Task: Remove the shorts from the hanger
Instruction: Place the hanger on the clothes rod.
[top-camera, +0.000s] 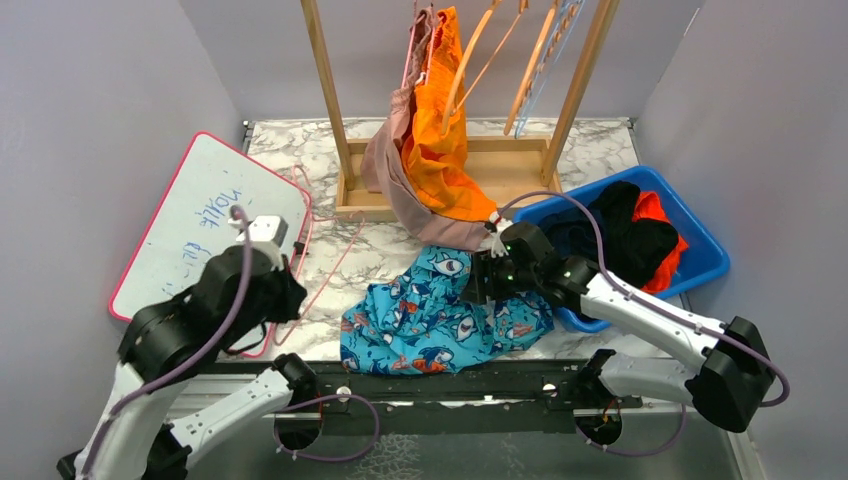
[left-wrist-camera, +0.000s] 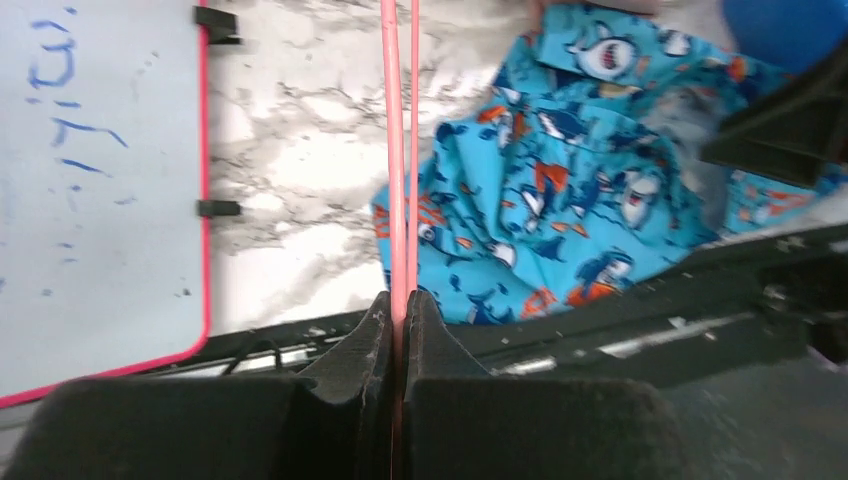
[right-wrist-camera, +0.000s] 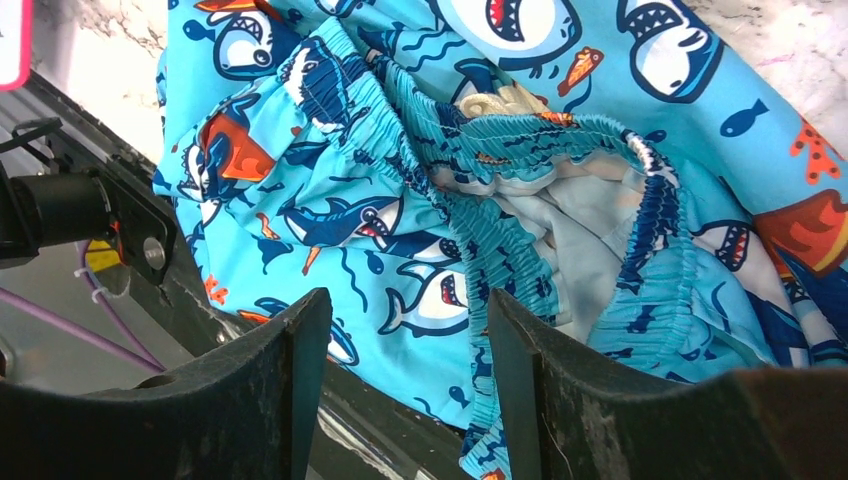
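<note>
Rack top and the hooks of its hangers (top-camera: 468, 62) are cut off by the frame. You can't tell how the orange shorts (top-camera: 440, 140) and the dusty pink shorts (top-camera: 388, 170) behind them are fixed on the wooden rack (top-camera: 329, 100). Both drape down over its base. Just in front of the rack, blue shark-print shorts (top-camera: 440, 318) lie crumpled on the table, off any hanger. Your right gripper (top-camera: 480, 280) sits over them. The top view hides its fingers; the wrist view shows the jaws spread just above the elastic waistband (right-wrist-camera: 655, 215), gripping nothing. Your left gripper (left-wrist-camera: 398, 305), front-left of the rack, has its jaws pressed together on a thin pink hanger (left-wrist-camera: 395, 150), which the top view shows too. Right of the rack, a blue bin (top-camera: 705, 255) holds black shorts (top-camera: 625, 235) and red-orange shorts (top-camera: 655, 208), partly covered by the arm. Left of the rack is a whiteboard (top-camera: 190, 230), scrawl unreadable. Marble tabletop (top-camera: 300, 150), grey walls (top-camera: 90, 120).
</note>
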